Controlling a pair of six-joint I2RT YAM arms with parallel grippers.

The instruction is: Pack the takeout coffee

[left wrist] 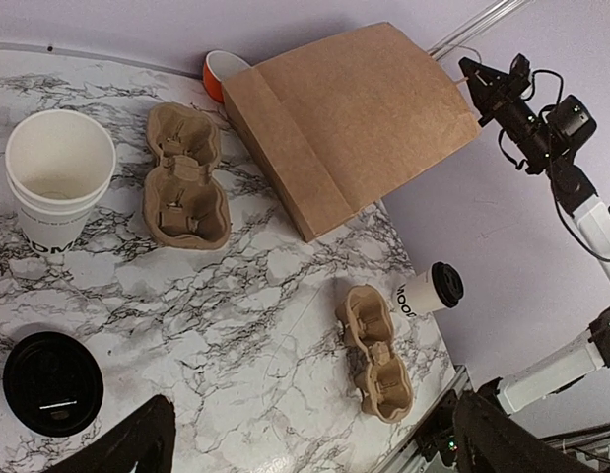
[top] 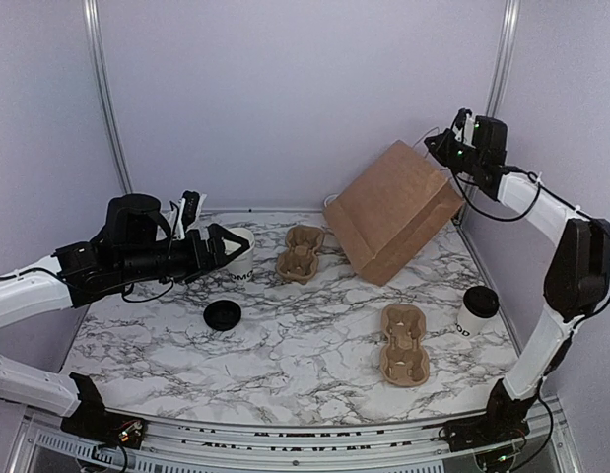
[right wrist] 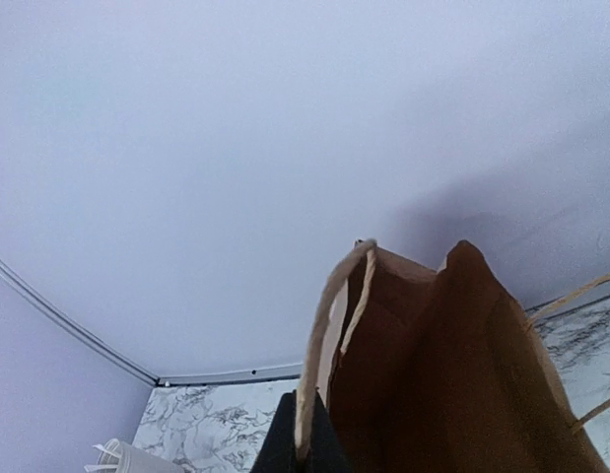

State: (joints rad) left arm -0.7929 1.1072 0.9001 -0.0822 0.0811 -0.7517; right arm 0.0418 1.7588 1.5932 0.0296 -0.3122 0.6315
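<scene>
A white and grey marble tabletop (top: 285, 365) sits inside pale purple walls. The takeout coffee (top: 477, 307) stands up straight near the right edge of the tabletop, with its black lid on; nothing is touching it, and a brown cup carrier (top: 404, 344) lies near it on the left. A second brown carrier (top: 300, 252) lies farther back, in the middle. The brown paper bag (top: 393, 212) leans over; its low end is down at the tabletop and its top corner is lifted high on the right. The right end effector (top: 442, 144) is up there, pinched tight on the bag's thin handle (right wrist: 319, 355). The left end effector (top: 208, 236) hangs over the left side with its fingers (left wrist: 137, 443) spread wide, holding nothing; an open white cup (top: 236, 251) stands just beside it, and a loose black lid (top: 223, 315) lies flat on the tabletop in front of that cup. An orange bowl (left wrist: 221, 71) peeks out behind the bag.
</scene>
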